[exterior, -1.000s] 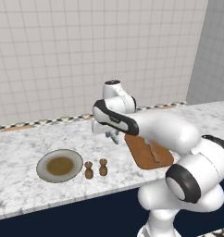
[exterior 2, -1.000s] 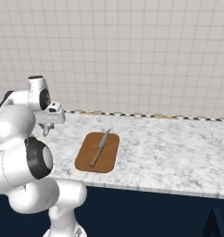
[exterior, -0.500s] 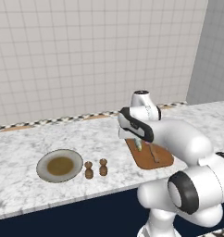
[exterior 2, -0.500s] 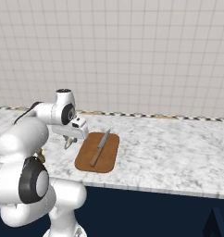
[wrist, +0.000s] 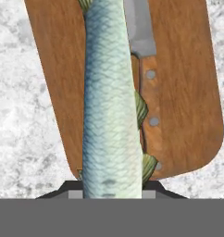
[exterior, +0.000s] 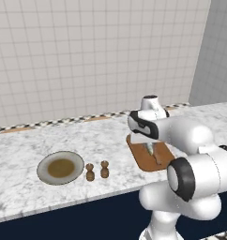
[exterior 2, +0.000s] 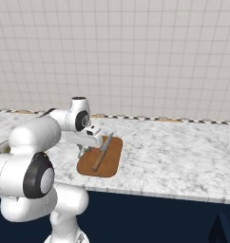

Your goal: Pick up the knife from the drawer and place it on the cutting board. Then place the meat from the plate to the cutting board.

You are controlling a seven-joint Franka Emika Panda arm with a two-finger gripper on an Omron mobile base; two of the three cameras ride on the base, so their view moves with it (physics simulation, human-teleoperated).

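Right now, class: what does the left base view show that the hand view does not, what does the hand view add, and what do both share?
Left base view alone: the plate, bare of food, and two small brown shakers beside it on the marble counter.

Hand view alone: the scaly meat close up, held over the knife, whose riveted wooden handle lies on the board.

Both: the cutting board on the counter, with the meat over it.

Scaly pale blue-green meat [wrist: 111, 102] held above board [wrist: 188, 83]. Knife [exterior 2: 102, 151] lies flat lengthwise on board, wooden handle toward counter front. Plate [exterior: 60, 167] empty, brown centre, well left of board
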